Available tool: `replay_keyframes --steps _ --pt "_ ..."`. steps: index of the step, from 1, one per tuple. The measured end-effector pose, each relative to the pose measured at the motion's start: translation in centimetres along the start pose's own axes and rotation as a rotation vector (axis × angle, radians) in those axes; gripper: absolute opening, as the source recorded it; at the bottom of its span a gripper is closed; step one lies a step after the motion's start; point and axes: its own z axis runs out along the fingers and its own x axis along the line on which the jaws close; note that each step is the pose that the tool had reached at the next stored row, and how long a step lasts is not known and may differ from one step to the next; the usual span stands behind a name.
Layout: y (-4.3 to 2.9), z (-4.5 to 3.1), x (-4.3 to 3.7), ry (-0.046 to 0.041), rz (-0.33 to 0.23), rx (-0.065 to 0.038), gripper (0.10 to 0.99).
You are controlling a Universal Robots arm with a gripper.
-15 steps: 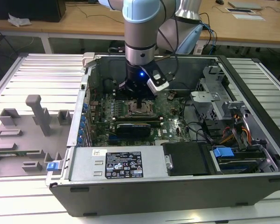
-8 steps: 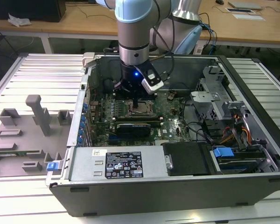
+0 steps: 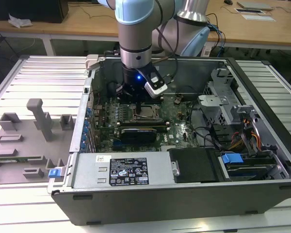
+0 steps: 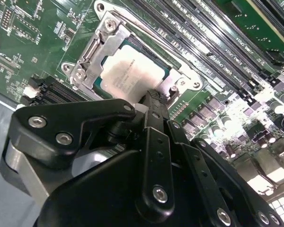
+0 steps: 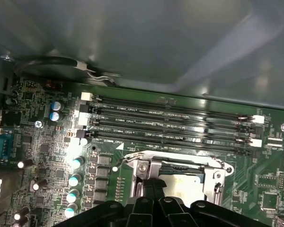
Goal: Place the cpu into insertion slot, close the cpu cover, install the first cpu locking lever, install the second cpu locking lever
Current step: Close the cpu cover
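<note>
The cpu (image 4: 130, 71), a pale silvery square chip, lies flat in the insertion slot (image 3: 146, 112) on the green motherboard. The cpu cover (image 4: 89, 56), a shiny metal frame with a square window, lies down around the chip, and both also show in the first wrist view as the cpu (image 5: 187, 185) and the cover (image 5: 215, 177). A thin lever rod (image 4: 149, 37) runs along the socket's side by the memory slots. My black gripper (image 4: 154, 97) hangs just over the chip's edge with its fingers together and nothing visibly between them. The arm reaches down into the open case, gripper (image 3: 136, 97) over the socket.
Long black memory slots (image 5: 170, 125) run beside the socket, with capacitors (image 5: 75, 179) at one end. A black graphics card (image 3: 138, 132) lies in front of the socket, a power supply (image 3: 121, 170) at the case front, drive cages and cables (image 3: 242, 131) on the exterior view's right. Grey fixtures (image 3: 36, 124) stand outside.
</note>
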Motion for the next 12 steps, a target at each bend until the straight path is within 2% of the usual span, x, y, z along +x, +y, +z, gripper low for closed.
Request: replay_keyframes --steps 6,12 --pt "0.00 0.22 0.07 0.0004 -0.005 0.000 0.106" --pt "-0.04 0.25 -0.24 0.0001 -0.005 0.000 0.106"
